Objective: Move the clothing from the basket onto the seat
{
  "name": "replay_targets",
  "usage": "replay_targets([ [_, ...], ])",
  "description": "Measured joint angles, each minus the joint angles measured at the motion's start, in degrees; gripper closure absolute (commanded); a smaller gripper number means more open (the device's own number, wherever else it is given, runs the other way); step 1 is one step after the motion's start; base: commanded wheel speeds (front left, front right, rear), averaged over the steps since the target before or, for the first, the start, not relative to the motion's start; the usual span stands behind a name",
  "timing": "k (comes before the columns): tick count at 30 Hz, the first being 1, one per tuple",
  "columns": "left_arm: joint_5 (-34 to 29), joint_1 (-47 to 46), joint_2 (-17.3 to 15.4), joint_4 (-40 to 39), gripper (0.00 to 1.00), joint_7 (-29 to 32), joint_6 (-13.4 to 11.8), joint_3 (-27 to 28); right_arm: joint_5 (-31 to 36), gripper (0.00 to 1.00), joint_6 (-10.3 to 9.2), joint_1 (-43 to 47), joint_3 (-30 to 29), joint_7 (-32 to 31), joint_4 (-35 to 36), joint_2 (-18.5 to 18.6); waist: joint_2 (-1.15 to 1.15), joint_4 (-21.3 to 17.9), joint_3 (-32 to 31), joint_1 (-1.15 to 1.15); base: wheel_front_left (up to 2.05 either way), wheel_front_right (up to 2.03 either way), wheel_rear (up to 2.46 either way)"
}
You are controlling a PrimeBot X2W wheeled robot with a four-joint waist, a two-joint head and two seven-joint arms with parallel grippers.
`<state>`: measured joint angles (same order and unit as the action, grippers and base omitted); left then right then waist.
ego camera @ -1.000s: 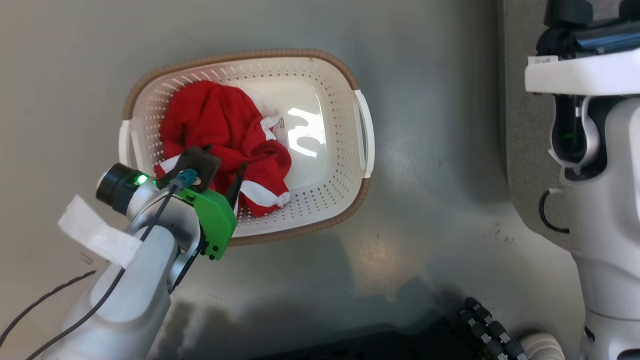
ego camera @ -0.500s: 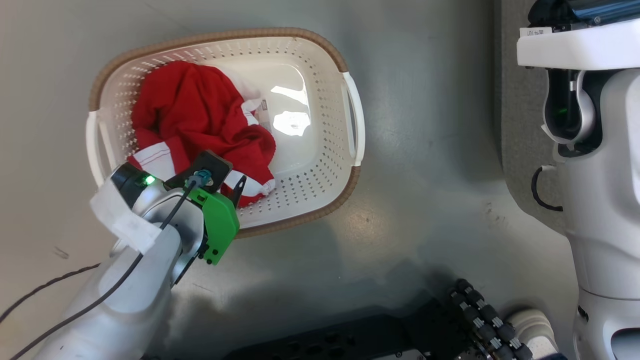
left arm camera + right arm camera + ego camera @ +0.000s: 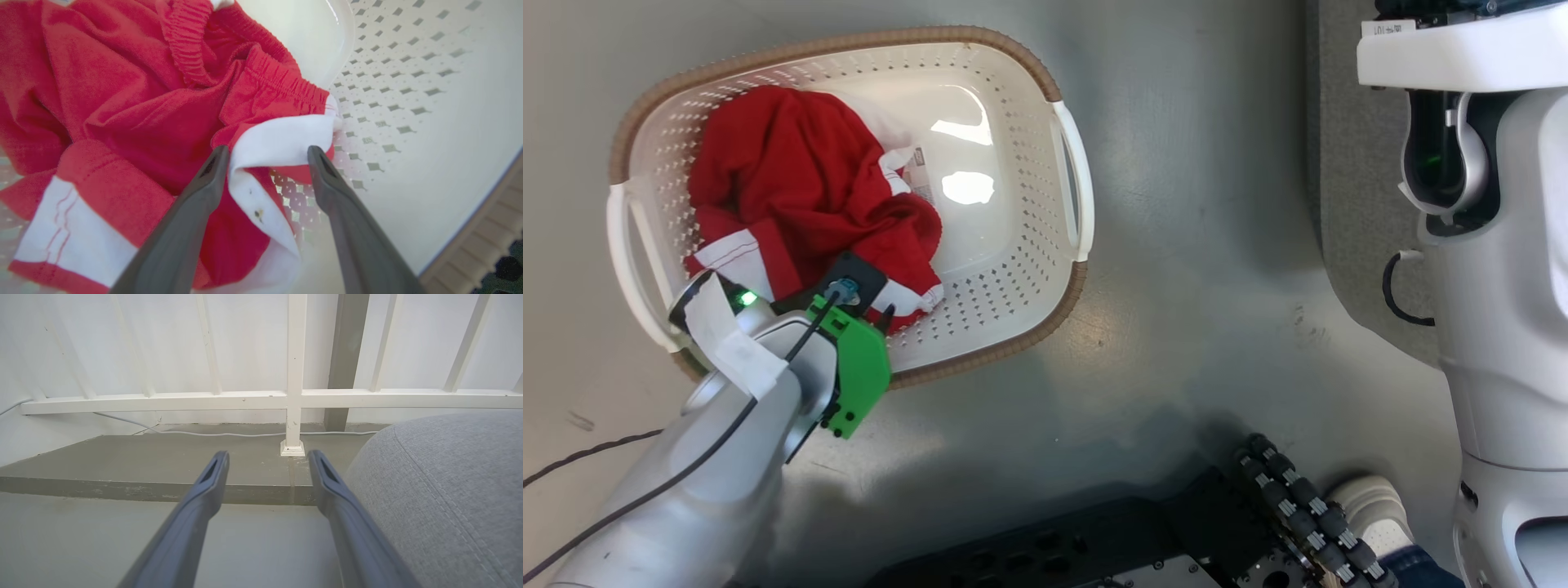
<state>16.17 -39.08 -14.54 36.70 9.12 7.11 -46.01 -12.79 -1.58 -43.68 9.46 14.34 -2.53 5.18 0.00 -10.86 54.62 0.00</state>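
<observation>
— Inside the cream perforated plastic basket (image 3: 1013,269), has the left hand (image 3: 267,153) dropped lower?
— Yes. Its spread fingers (image 3: 204,183) now straddle the white-trimmed red thin-fabric clothing (image 3: 122,102) lying there, pinching nothing yet. Closing looks next.

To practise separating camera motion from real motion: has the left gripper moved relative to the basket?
Yes. Against the basket's near rim, the left gripper has shifted rightward in the head view, closer to the clothing's white hem.

Grey floor (image 3: 1192,245) here, glossy and a little scuffed, and the basket (image 3: 1013,269) sits flat on it, upper left of the head view. A black cable (image 3: 596,449) trails over the floor at lower left.
</observation>
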Motion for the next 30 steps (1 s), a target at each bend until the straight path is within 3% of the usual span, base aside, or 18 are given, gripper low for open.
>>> replay_targets([
  [7, 1.0, -1.2, -0.7, 2.3, 0.00, 0.7, 0.0, -0.6, 0.0, 0.00, 0.00, -0.6, 0.0, 0.1, -0.8, -0.2, 0.00, -1.0, 0.9, 0.00, 0.00, 0.00, 0.00],
  [8, 1.3, -1.4, -0.7, 2.5, 0.04, 0.7, 0.0, -0.6, 0.0, 0.00, 0.00, -0.6, 0.0, 0.1, -0.8, -0.2, 0.00, -1.1, 0.9, 0.00, 0.00, 0.00, 0.00],
  [9, 1.3, -1.5, -0.7, 2.8, 0.39, 0.6, 0.0, -0.7, 0.0, 0.00, 0.00, -0.6, 0.0, 0.1, -1.0, -0.2, 0.00, -1.1, 0.9, 0.00, 0.00, 0.00, 0.00],
  [11, 1.5, -1.7, -0.7, 3.4, 0.75, 0.6, 0.0, -0.8, 0.0, 0.00, 0.00, -0.6, 0.0, 0.2, -1.2, -0.2, 0.00, -1.2, 1.0, 0.00, 0.00, 0.00, 0.00],
  [12, 1.8, -1.8, -0.6, 3.4, 1.00, 0.4, 0.0, -1.0, 0.0, 0.00, 0.00, -0.6, 0.0, 0.2, -1.3, -0.2, 0.00, -1.3, 1.0, 0.00, 0.00, 0.00, 0.00],
  [30, 5.5, -3.5, 2.9, 2.7, 1.00, -9.7, 0.0, -1.8, 1.8, 0.00, 0.04, -0.7, -1.8, 0.2, -3.1, -0.2, 0.00, 0.5, -3.4, 0.00, 0.00, 0.00, 0.00],
])
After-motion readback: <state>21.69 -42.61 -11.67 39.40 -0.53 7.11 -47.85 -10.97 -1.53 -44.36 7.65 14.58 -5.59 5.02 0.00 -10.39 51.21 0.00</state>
